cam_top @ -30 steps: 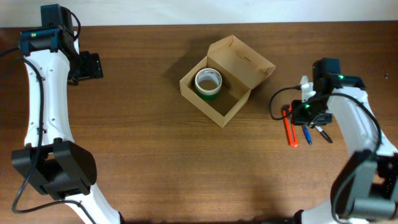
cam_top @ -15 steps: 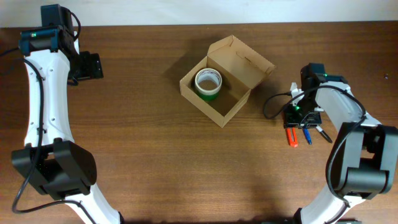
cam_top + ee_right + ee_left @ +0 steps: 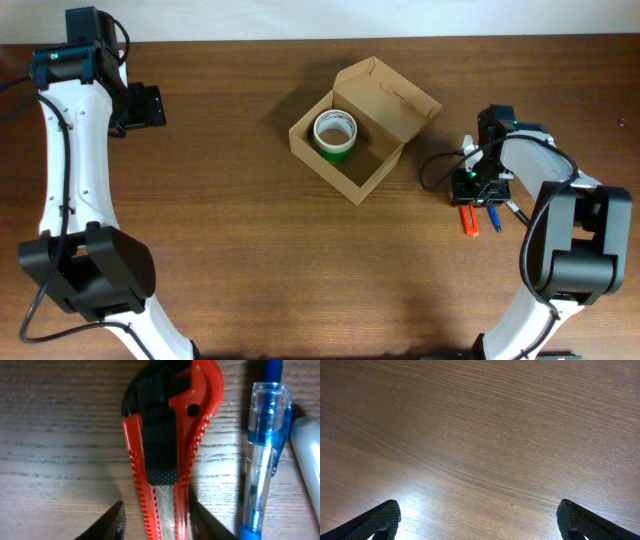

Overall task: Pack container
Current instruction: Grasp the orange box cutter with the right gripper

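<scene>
Right tool (image 3: 160, 527) hangs low over a red-and-black plastic utility knife (image 3: 165, 445), jaws apart either side of its handle and not clamped, while the left tool (image 3: 480, 520) is spread wide above bare wood. The small tan cardboard container (image 3: 370, 162) sits mid-surface, flap lid open, a green tape roll (image 3: 335, 133) lying inside. Well to its right, a clear blue pen (image 3: 265, 445) lies just beside the knife on the brown wooden surface (image 3: 250, 250).

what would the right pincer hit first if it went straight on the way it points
Most likely the red box cutter, lying on the table between the fingers of the right pincer; depth is unclear.
</scene>
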`<state>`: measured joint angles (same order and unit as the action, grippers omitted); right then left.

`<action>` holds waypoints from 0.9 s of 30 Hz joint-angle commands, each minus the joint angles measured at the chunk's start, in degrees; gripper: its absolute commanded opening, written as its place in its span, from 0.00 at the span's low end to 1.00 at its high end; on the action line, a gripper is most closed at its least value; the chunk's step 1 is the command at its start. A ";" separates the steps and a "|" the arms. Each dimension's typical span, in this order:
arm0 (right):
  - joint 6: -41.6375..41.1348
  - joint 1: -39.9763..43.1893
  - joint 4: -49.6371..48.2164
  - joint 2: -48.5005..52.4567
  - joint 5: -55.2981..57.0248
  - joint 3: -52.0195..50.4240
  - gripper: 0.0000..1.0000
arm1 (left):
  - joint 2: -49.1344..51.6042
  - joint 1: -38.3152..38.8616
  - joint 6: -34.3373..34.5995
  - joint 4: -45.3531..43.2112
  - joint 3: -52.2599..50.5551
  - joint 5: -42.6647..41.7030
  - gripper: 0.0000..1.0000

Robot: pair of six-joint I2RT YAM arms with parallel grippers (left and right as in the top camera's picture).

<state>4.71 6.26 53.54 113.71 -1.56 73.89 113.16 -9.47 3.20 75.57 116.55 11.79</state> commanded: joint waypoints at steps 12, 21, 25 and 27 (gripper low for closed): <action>-1.09 -1.01 0.46 0.61 0.46 0.50 0.14 | 0.61 -0.44 -0.24 -0.11 -0.17 -0.42 1.00; -1.09 -1.03 7.93 -4.50 -3.72 11.41 0.14 | 0.61 -0.44 -0.24 -0.13 -0.17 -0.42 1.00; -1.07 -1.88 14.62 -7.54 -4.28 21.86 0.14 | 0.61 -0.44 -0.24 -0.13 -0.17 -0.42 1.00; -1.05 -3.21 18.16 -8.13 -4.26 27.74 0.14 | 0.61 -0.44 -0.24 -0.13 -0.17 -0.42 1.00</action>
<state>4.03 5.39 68.47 110.13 -4.25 92.38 113.16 -9.47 3.22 75.53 116.55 11.81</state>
